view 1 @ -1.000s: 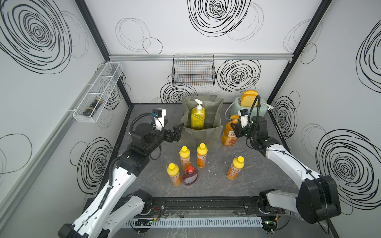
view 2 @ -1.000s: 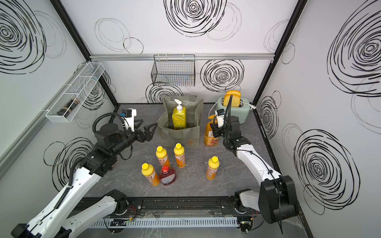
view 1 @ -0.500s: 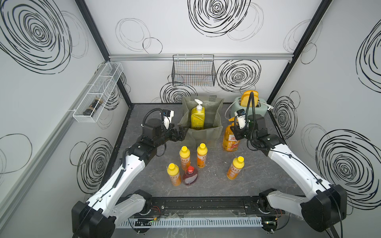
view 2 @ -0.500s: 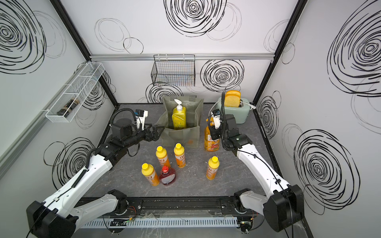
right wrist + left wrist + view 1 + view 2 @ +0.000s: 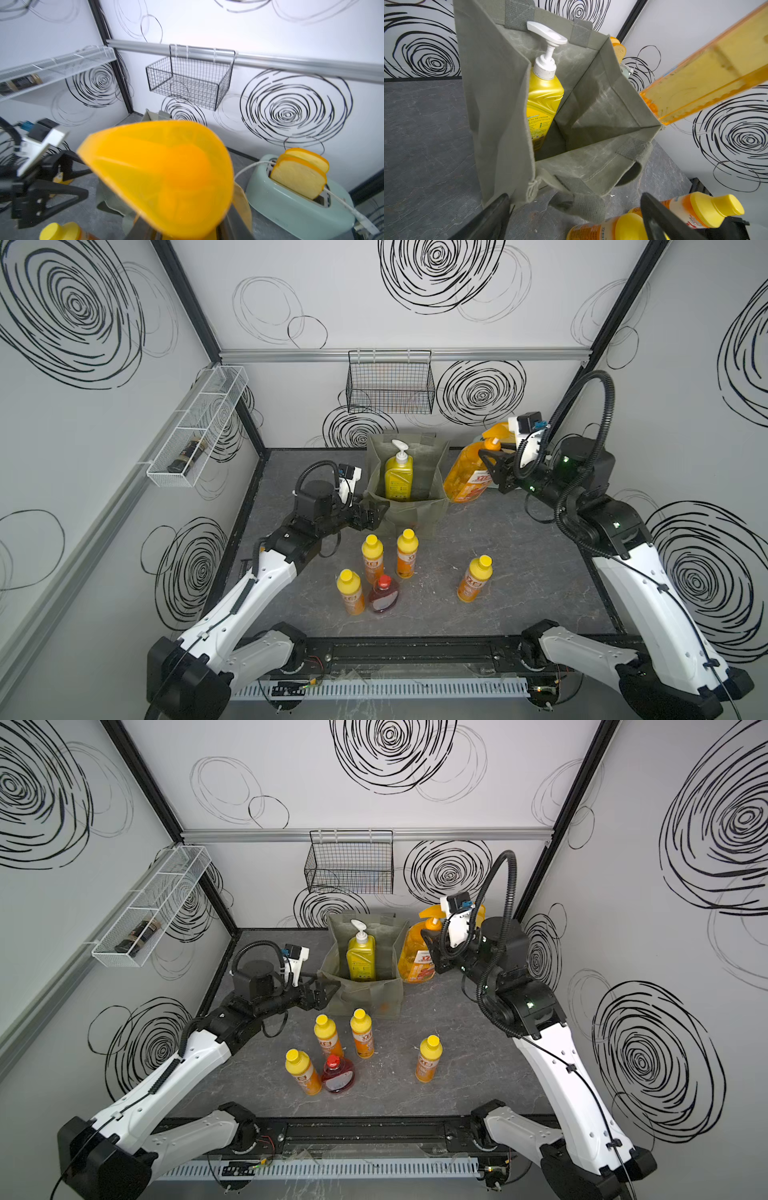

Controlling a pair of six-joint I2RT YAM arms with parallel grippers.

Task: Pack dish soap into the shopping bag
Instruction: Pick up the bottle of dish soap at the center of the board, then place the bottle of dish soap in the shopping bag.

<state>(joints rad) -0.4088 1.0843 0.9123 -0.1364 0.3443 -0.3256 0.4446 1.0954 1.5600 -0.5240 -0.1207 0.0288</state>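
as it tilts, amber bottle sits in right pincer.

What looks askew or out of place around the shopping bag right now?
The big amber bottle is tilted and off the table, held by the right gripper beside the shopping bag, not yet inside. The bag's wall nearest the left gripper folds inward.

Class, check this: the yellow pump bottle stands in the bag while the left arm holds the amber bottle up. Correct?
No: the right arm holds the amber bottle up, as both top views show. The yellow pump bottle does stand in the bag.
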